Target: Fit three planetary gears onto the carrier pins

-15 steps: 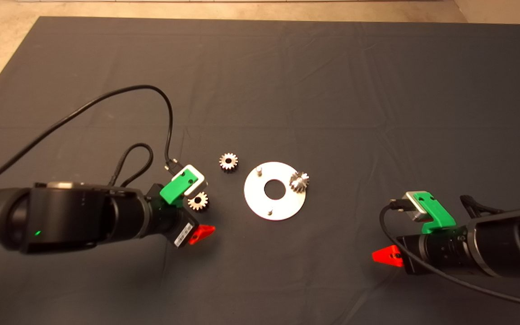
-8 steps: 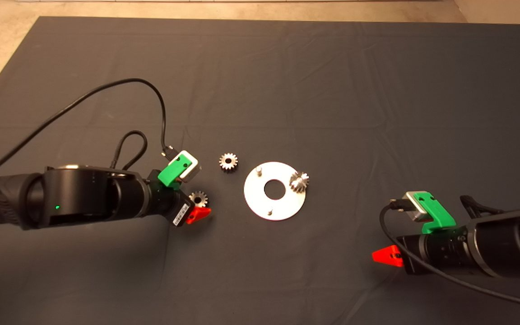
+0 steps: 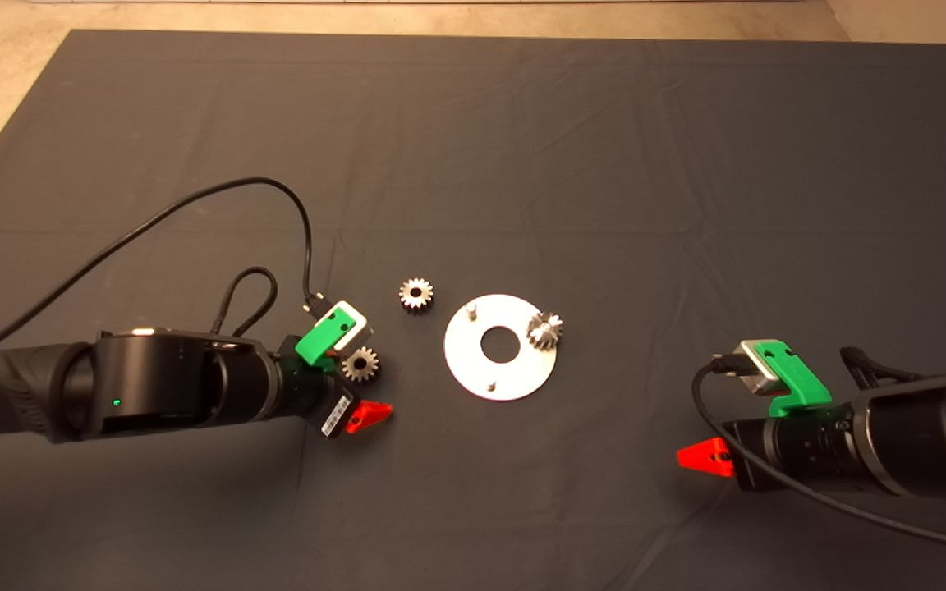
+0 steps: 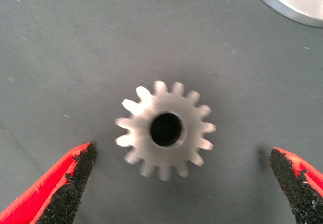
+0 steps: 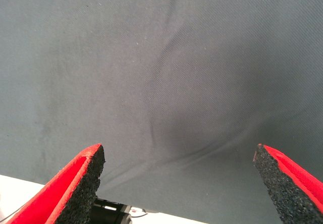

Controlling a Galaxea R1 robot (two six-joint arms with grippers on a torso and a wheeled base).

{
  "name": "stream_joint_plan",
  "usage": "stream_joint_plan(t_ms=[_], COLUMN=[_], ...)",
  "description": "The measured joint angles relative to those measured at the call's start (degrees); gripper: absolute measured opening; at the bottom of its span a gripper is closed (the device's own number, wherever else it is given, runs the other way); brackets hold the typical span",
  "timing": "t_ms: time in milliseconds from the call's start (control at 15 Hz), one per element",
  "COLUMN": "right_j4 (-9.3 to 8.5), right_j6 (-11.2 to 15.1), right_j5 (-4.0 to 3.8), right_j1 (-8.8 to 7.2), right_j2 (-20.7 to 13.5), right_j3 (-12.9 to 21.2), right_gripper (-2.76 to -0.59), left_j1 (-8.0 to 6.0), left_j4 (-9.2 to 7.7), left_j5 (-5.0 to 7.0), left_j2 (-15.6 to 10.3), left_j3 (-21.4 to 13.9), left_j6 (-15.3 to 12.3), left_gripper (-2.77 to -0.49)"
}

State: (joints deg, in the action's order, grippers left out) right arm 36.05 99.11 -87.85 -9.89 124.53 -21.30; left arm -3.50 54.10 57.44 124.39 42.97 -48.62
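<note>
Left green gripper with red fingers (image 4: 181, 183) spread wide, empty, straddling small silvery toothed gear (image 4: 165, 129) flat on dark mat (image 3: 522, 148), beside flat silver disc (image 3: 461, 369). One gear (image 3: 545, 330) seated on pin; another (image 3: 415, 293) loose nearby. Right gripper (image 5: 179, 183) wide, empty, parked.

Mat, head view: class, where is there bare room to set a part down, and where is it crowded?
Free: the wide stretch of mat beyond the disc, and the strip between disc and right hand. Crowded: around the left hand, open over one loose gear, with another gear beside the disc.
</note>
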Motion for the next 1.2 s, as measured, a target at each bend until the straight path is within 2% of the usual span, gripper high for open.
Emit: stream_joint_plan(t_ms=[133,333,400,933,1067,1200], right_j4=[-0.06,-0.17,-0.22,-0.46,-0.48,-0.50], right_j6=[0.00,0.00,0.00,0.01,0.01,0.01], right_j5=[-0.02,0.02,-0.04,-0.02,-0.02,-0.02], right_j1=[-0.09,-1.08,-1.22,-1.57,-1.57,-1.57], right_j2=[0.00,0.06,0.05,0.04,0.04,0.04], right_j3=[0.00,0.02,0.02,0.02,0.02,0.02], right_gripper=[-1.15,-1.15,-1.15,-1.15,-1.15,-1.15], left_j1=[-0.02,0.00,-0.02,-0.02,-0.02,-0.02], left_j4=[0.76,1.05,1.62,2.63,3.39,4.24], left_j5=[-0.19,-0.91,-0.98,-1.05,-1.05,-1.05], left_j2=[0.02,-0.11,-0.27,-0.28,-0.28,-0.30], left_j3=[0.05,0.05,0.05,0.05,0.05,0.05], left_j6=[0.02,0.02,0.05,0.06,0.06,0.06], left_gripper=[-0.87,-0.88,-0.98,-1.32,-1.46,-1.47])
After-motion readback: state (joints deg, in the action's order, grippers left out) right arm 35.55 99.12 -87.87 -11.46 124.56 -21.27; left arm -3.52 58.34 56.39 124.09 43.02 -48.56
